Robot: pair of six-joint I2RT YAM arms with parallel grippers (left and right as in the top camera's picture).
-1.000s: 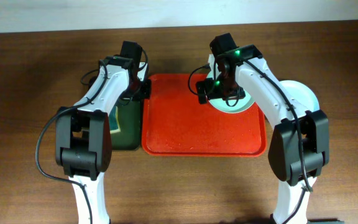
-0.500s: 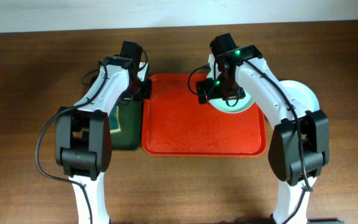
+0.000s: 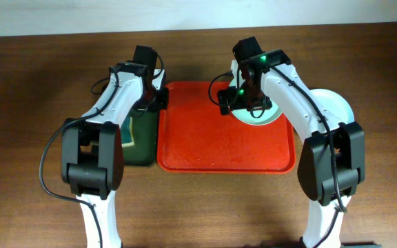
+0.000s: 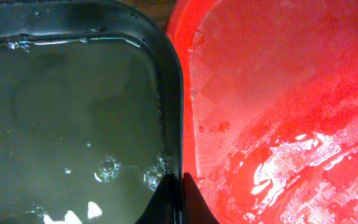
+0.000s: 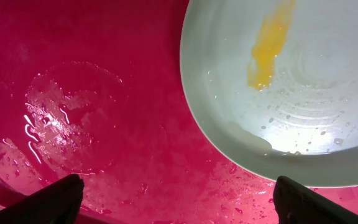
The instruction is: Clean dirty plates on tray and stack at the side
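The red tray (image 3: 205, 148) lies at the table's middle, wet inside; it also shows in the left wrist view (image 4: 278, 93) and the right wrist view (image 5: 104, 93). A pale blue-green plate (image 3: 262, 116) with a yellow smear lies in its far right corner and shows in the right wrist view (image 5: 303, 112). My right gripper (image 3: 243, 102) hovers over the plate's left edge, open and empty (image 5: 179, 196). A white plate (image 3: 338, 105) lies on the table right of the tray. My left gripper (image 4: 180, 199) is shut, tips at the seam between the two trays (image 3: 154, 96). The third plate is out of view.
A dark green tray (image 3: 135, 138) holding water (image 4: 73, 112) stands against the red tray's left side, with a bluish object (image 3: 127, 134) in it, partly under my left arm. Bare brown table lies all around.
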